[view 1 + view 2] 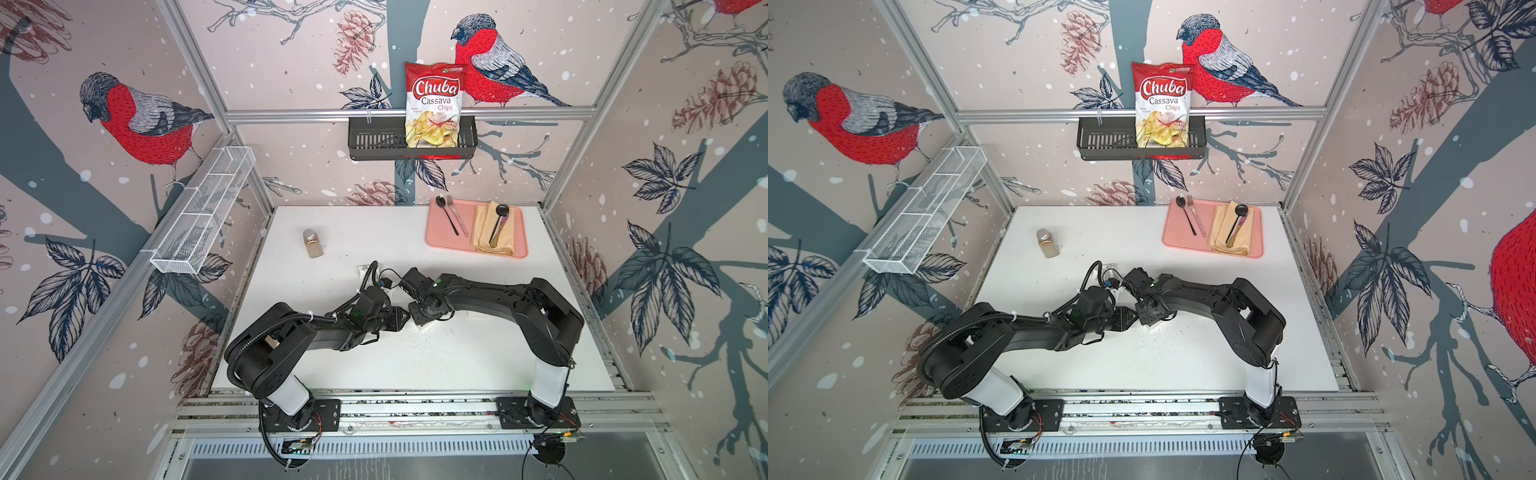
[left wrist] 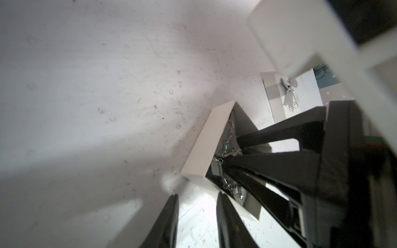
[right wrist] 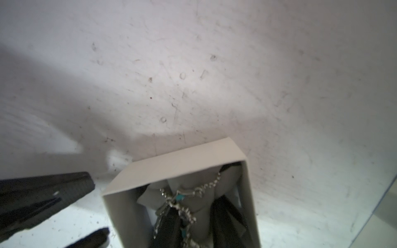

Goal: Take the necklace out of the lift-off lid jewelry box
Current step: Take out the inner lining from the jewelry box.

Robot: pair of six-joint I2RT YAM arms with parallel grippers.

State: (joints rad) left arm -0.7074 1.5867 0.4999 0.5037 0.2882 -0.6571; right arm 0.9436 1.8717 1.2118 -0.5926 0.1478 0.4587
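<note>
Half done, I'd say: the lid (image 2: pixel 300 96) with its bow is off and lying flat on the table (image 1: pixel 415 365) near the jewelry box (image 3: pixel 178 165), but the necklace (image 3: pixel 182 197) sits inside on the grey insert. The right gripper (image 2: pixel 232 150) is down in the box with chain draped over one finger, can't tell if it's actually pinched. The left gripper (image 2: pixel 197 199) hovers beside the box corner, partly open, empty. What's left is grab and lift. Box walls hem the fingers in, and both wrists crowd overhead. Spice jar (image 1: pixel 313 243) and pink tray (image 1: pixel 440 245) are well apart
</note>
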